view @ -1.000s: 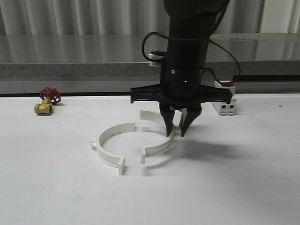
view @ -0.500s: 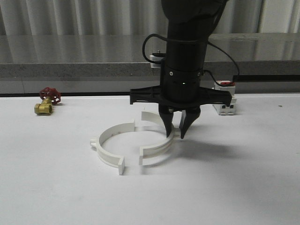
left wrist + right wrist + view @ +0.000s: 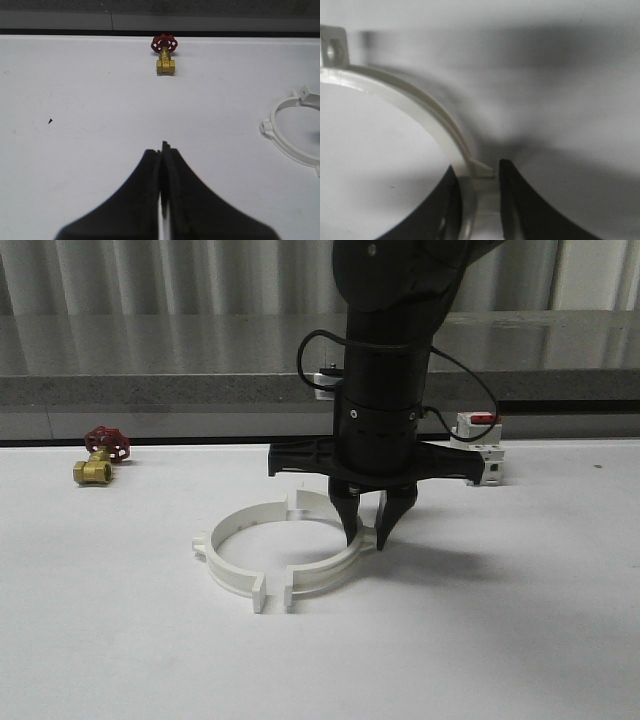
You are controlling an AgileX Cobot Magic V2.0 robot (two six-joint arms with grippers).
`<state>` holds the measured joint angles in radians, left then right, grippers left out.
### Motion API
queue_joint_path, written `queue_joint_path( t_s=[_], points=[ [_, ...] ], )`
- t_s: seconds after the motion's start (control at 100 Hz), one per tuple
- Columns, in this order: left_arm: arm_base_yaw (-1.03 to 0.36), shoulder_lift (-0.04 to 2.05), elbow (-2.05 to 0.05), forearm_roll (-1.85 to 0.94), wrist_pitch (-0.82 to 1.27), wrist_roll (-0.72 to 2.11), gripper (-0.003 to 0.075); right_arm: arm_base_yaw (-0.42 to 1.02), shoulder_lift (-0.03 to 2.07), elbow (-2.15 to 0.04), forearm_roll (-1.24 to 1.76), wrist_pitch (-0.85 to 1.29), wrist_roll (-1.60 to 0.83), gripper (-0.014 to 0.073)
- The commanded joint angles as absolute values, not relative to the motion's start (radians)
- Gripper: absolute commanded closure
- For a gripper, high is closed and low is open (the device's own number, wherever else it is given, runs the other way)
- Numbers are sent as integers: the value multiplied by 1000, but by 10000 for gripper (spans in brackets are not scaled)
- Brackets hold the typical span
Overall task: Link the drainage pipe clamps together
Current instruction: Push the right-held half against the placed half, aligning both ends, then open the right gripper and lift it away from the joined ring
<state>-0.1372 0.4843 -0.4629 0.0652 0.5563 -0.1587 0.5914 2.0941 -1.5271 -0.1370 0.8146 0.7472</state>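
Two white half-ring drainage pipe clamps lie on the white table in the front view. The left half (image 3: 228,565) rests free, its side lug pointing left. My right gripper (image 3: 366,537) comes straight down on the right half (image 3: 325,575) and is shut across its curved band at the lug. The two rear tabs nearly touch; a narrow gap separates the front tabs. In the right wrist view the curved band (image 3: 420,105) runs into my right gripper (image 3: 477,172). My left gripper (image 3: 162,147) is shut on nothing, well short of the left half (image 3: 274,131).
A brass valve with a red handwheel (image 3: 100,455) sits at the far left, also ahead of the left gripper as the valve (image 3: 164,52). A white boxy breaker with a red top (image 3: 480,455) stands behind the right arm. A grey ledge (image 3: 150,380) bounds the table's back.
My right gripper has slid left with the right half in its grip, narrowing the gap to the left half. The left half has not moved.
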Motion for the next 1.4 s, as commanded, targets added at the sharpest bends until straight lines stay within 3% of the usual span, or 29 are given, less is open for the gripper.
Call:
queue_joint_path(
  t_s=[0.0,1.02,1.12,1.39],
  points=[
    [-135,486,-493,65,490,-170,741,595,2045,-1559,-151,794,761,559],
    [-135,486,-493,65,490,-170,741,596,2054,-1559,-85,774,761,546],
    [-135,486,-493,65,490,-170,741,596,2054,-1559,-84,773,761,487],
    [-135,486,-493,65,490,-170,741,596,2054,-1559,-84,771,761,195]
  ],
)
